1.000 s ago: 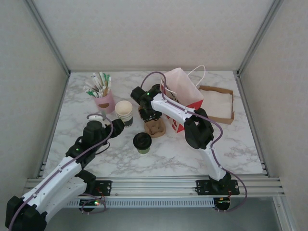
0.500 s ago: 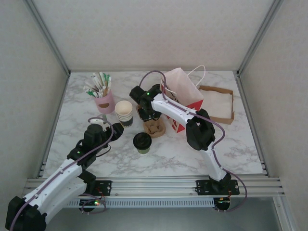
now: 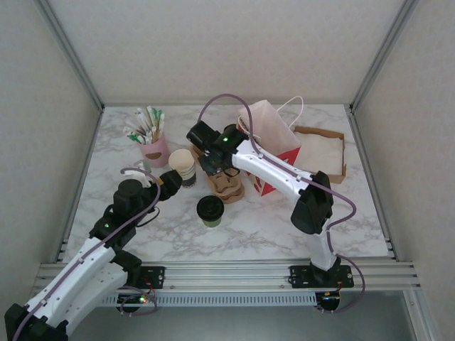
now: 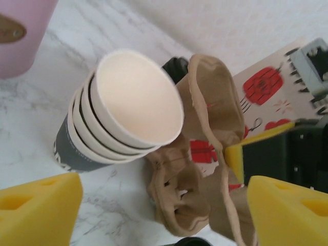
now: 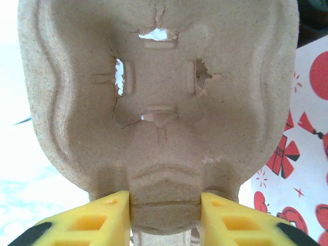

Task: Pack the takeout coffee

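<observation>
The takeout coffee, lidded in black, stands on the marble bench toward the front centre, just in front of the brown pulp carrier. The right hand pinches that carrier's edge between its yellow fingers, and the carrier seems to be held tilted off the bench. The left hand, spread wide and holding nothing, hovers beside the stack of cups.

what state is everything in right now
coffee cup: upright, lid on
cup stack: nested, unlidded
cup carrier: empty, tilted, clamped at one end
right gripper: shut on cup carrier
left gripper: open, empty
paper bag: open
</observation>
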